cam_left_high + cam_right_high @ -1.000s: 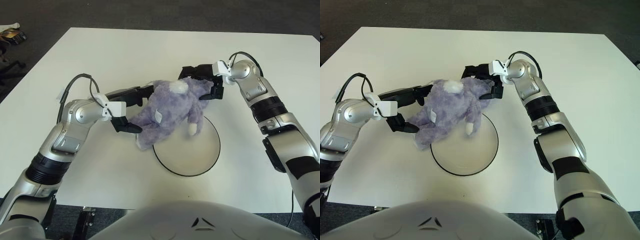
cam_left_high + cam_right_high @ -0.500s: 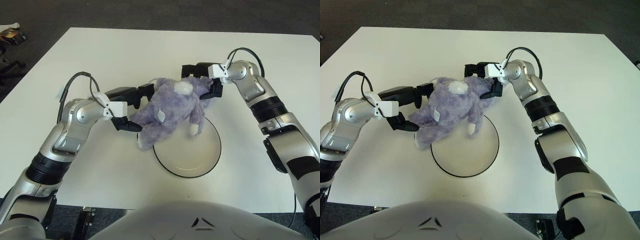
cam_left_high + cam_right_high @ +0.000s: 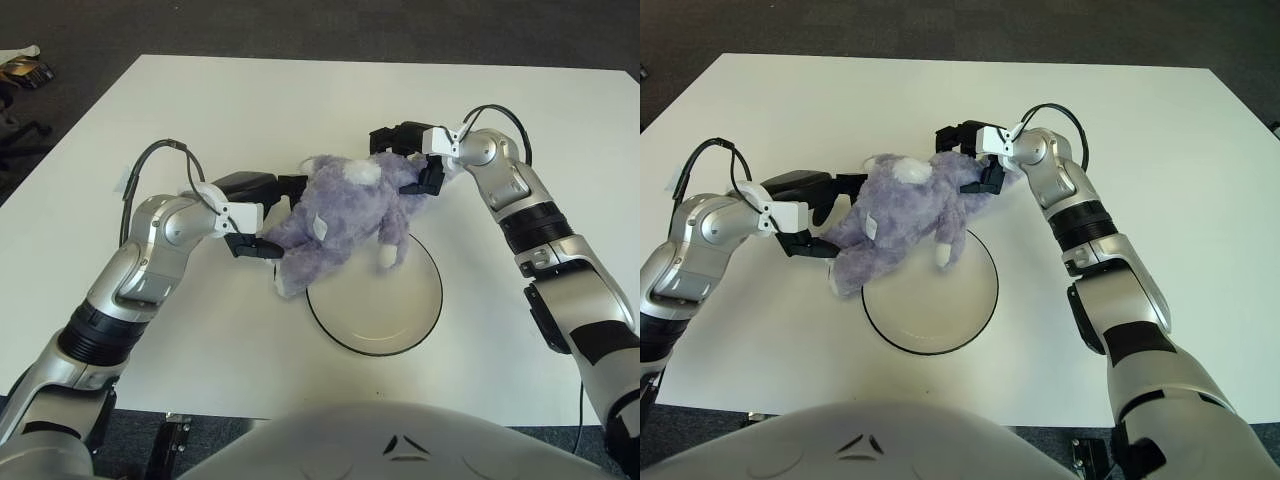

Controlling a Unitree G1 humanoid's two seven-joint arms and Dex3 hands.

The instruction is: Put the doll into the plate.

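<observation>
A purple plush doll [image 3: 345, 215] with a white snout and white paws lies stretched between both hands, one leg reaching over the far left rim of the white plate [image 3: 400, 310]. My left hand [image 3: 262, 215] grips the doll's lower left end, fingers above and below it. My right hand [image 3: 410, 160] holds the doll's upper right end, near the head. Most of the plate shows bare in front of the doll.
The white table [image 3: 300, 90] spreads wide behind and to both sides. Dark floor lies beyond its far edge, with small clutter [image 3: 22, 68] at the far left.
Both hands have shifted a little to the right with the doll. The left hand has closed in tighter on the doll's lower end.
</observation>
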